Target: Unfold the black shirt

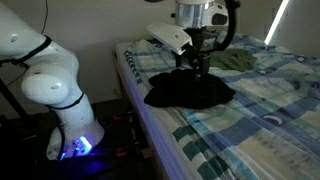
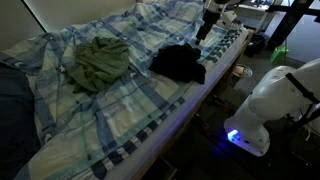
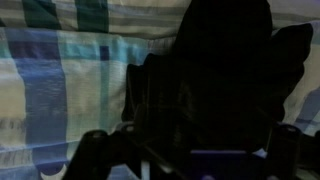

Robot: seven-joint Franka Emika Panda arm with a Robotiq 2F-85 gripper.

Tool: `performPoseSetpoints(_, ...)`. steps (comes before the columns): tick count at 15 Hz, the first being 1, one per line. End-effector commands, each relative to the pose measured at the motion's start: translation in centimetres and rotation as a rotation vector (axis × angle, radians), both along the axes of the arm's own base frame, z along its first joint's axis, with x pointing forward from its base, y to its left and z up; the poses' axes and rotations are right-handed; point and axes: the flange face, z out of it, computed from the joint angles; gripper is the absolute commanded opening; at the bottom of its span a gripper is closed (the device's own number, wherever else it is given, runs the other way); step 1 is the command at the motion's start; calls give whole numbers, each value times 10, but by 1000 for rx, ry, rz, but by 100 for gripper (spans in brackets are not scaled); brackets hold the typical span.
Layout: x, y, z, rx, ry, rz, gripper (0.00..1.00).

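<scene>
Black shirt (image 2: 178, 63), soft plain cloth: lies bunched in a dark heap near the bed's edge, on the blue-and-white plaid bedsheet (image 2: 150, 110). No sleeve or hem is laid out flat in either exterior view. Judgement: unfolding not begun, all of it left.

Left to right in an exterior view:
- crumpled olive-green garment (image 2: 98, 62), well apart from the shirt, not part of the job.
- the shirt heap, mid-bed.
- Robotiq gripper (image 2: 211, 20) at the heap's far side, pointing down.
- white arm base (image 2: 265, 100), beside the bed.

Wrist view: shirt (image 3: 215, 70) fills the centre and right, bedsheet showing to the left. The fingers (image 3: 95, 150) stand spread wide at the lower corners, nothing between them. The gripper (image 1: 196, 63) hangs over the heap's top; contact cannot be told.

Remaining, as I judge: pinch an edge, lift, draw the cloth out flat.
</scene>
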Motion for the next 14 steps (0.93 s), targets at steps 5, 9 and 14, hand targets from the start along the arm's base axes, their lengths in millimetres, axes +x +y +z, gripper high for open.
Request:
performPoseSetpoints(5, 0, 0, 0, 0, 1, 0, 100)
performPoseSetpoints(9, 1, 0, -4, 17, 5, -39, 100)
performPoseSetpoints(14, 5, -3, -17, 111, 28, -182, 100)
